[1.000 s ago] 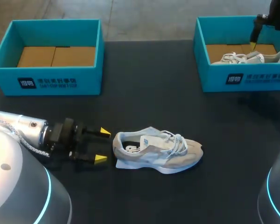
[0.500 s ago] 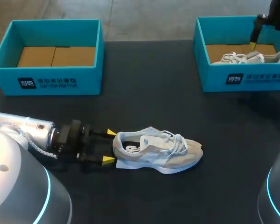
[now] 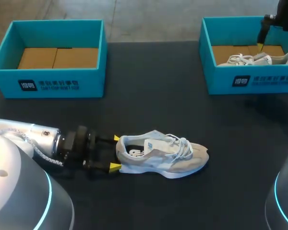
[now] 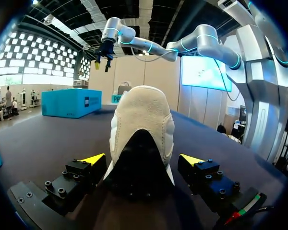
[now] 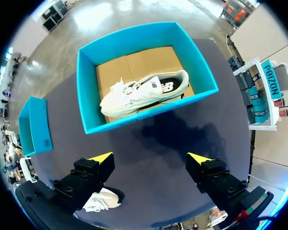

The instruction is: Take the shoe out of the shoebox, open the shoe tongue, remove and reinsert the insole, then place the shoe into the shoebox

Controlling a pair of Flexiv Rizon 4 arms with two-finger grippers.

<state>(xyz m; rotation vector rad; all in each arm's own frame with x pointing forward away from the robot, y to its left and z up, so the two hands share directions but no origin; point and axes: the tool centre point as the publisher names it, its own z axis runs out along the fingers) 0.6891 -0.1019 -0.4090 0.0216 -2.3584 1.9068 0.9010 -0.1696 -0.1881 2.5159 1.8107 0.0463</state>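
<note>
The left tool (image 3: 115, 152) is straddling the shoe (image 3: 161, 155) at its heel, wide open, seemingly not touching. Next it needs closing there, steadying it for tongue opening.

A dark, matte tabletop (image 3: 153, 96), plain black across its whole surface.

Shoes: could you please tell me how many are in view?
2. One shoe lies on the table, its heel between the left gripper's open fingers; the other shoe lies inside the right-hand shoebox. The left-hand shoebox holds none.
</note>
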